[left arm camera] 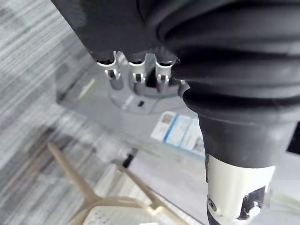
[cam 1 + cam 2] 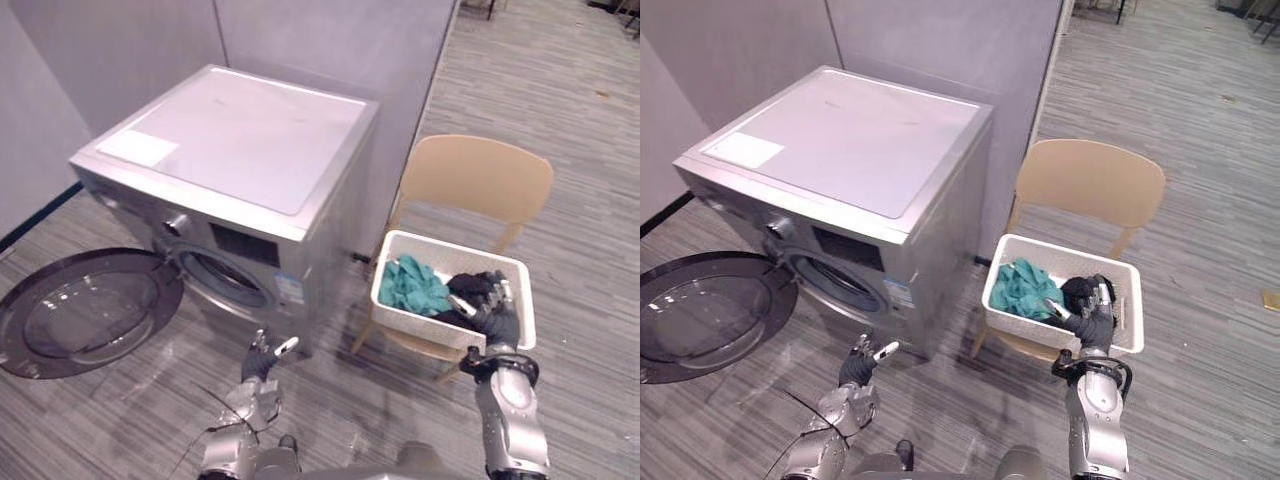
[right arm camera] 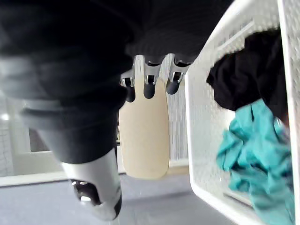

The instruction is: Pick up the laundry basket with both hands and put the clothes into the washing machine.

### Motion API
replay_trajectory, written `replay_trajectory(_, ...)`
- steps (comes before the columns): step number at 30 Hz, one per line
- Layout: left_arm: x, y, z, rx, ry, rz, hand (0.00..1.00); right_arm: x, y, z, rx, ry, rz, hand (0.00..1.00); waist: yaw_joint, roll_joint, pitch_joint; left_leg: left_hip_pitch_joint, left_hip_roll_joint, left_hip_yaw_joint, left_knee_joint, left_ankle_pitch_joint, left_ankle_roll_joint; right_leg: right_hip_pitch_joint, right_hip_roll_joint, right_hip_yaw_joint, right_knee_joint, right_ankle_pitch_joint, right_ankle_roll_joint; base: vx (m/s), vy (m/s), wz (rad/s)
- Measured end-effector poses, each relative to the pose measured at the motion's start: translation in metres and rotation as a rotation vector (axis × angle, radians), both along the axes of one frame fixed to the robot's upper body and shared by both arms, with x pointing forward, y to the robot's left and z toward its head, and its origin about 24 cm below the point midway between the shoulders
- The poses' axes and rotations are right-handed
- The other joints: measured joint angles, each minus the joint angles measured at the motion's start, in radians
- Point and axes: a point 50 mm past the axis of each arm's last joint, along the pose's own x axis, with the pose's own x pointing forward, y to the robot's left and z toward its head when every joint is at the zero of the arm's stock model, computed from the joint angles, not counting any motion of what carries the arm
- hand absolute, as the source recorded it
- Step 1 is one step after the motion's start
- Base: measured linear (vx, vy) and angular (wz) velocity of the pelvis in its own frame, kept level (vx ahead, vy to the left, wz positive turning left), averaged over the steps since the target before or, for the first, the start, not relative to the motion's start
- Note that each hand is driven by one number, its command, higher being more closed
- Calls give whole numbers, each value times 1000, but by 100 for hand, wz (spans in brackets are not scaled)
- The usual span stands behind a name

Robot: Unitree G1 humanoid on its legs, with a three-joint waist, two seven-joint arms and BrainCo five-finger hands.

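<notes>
Head views
- Washing machine (image 2: 240,150): silver front-loader, standing on the grey plank floor (image 2: 580,120) against grey partition walls.
- Door (image 2: 85,310): round dark glass, hanging fully open on the machine's left side.
- Chair (image 2: 480,180): beige, standing just beside the machine on its right.
- Laundry basket (image 2: 410,320): white, perforated, sitting on the chair seat.
- Teal cloth (image 2: 415,285): lying bunched in the basket, on the side nearer the machine.
- Black cloth (image 2: 470,285): lying beside the teal cloth, on the side farther from the machine.
- Right hand (image 2: 492,310): hovering at the basket's near rim by the black cloth.
- Left hand (image 2: 262,360): hanging low before the machine's front, well apart from the basket.

Left wrist view
- Left hand fingers (image 1: 137,75): hanging loose, grasping nothing. The machine's grey front is showing past them, with the chair's legs and the basket's underside beyond.

Right wrist view
- Right hand fingers (image 3: 150,84): hanging relaxed and released, grasping nothing, sitting just over the basket. The chair back is showing past them, and both cloths are lying inside the basket.
</notes>
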Motion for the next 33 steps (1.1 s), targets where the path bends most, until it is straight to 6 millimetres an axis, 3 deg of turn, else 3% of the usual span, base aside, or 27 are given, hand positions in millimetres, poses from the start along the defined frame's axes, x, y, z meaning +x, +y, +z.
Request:
replay_trajectory(1,-1,0,-2,0,12,4,0,-1,-4,0,-9,5,-8,0,4,0,-2,9,4,-4,-4,0,-16,21,5,-10,-29,-32,45,85,-452,3)
replay_trajectory(2,-6,-8,-8,-29,44,9,0,-1,-17,3,-58,13,-19,0,4,59,-5,16,62,-20,-19,12,-44,48,55,-43,-65,-24,26,117,-376,-5)
replay_trajectory(4,-12,-26,-12,-97,60,19,0,-6,-42,7,-127,37,-61,0,9,126,-42,21,124,-36,-64,50,-71,52,124,-70,-81,-22,-1,136,-330,6)
replay_trajectory(5,-11,-29,-11,-105,59,20,0,-6,-47,8,-137,43,-71,0,8,133,-47,21,132,-47,-72,64,-81,53,134,-79,-78,-27,-9,101,-244,27)
replay_trajectory(8,-7,-28,-9,-123,43,28,0,-10,-63,12,-177,58,-109,0,-5,132,-50,-13,147,-116,-84,121,-81,80,149,-159,-89,-36,-27,50,-180,58)
replay_trajectory(11,-10,-31,-10,-111,55,-15,0,-7,-75,10,-200,87,-133,0,-14,132,-50,-26,141,-144,-118,125,-81,88,143,-202,-101,-36,-27,15,-1,53)
replay_trajectory(14,-13,-29,-12,-81,58,-82,0,-2,-86,-1,-217,166,-150,0,-10,117,-46,-37,113,-168,-143,125,-80,98,114,-235,-120,-26,-13,-34,103,40)
replay_trajectory(17,-16,-24,-13,-57,67,-124,0,16,-99,-3,-242,230,-145,0,3,97,-34,-60,75,-175,-144,136,-65,93,82,-236,-152,5,4,-66,106,10)
replay_trajectory(19,-20,-20,-15,-47,76,-133,0,32,-109,6,-286,247,-129,0,10,105,-18,-68,58,-172,-144,137,-61,84,65,-230,-171,24,12,-108,94,-2)
replay_trajectory(21,-21,-15,-15,-35,78,-140,0,59,-116,29,-345,227,-101,0,13,130,18,-98,44,-164,-145,150,-47,47,54,-216,-170,42,17,-123,67,-8)
replay_trajectory(24,-21,-18,-15,-42,73,-156,0,79,-122,47,-353,210,-86,0,17,157,68,-123,36,-160,-158,175,-40,19,47,-209,-171,63,21,-75,30,-5)
replay_trajectory(33,-15,-20,-4,-78,16,-139,0,111,-115,61,-282,207,-39,0,36,156,171,-164,34,-133,-176,199,-35,-48,45,-179,-187,98,22,-20,2,-10)
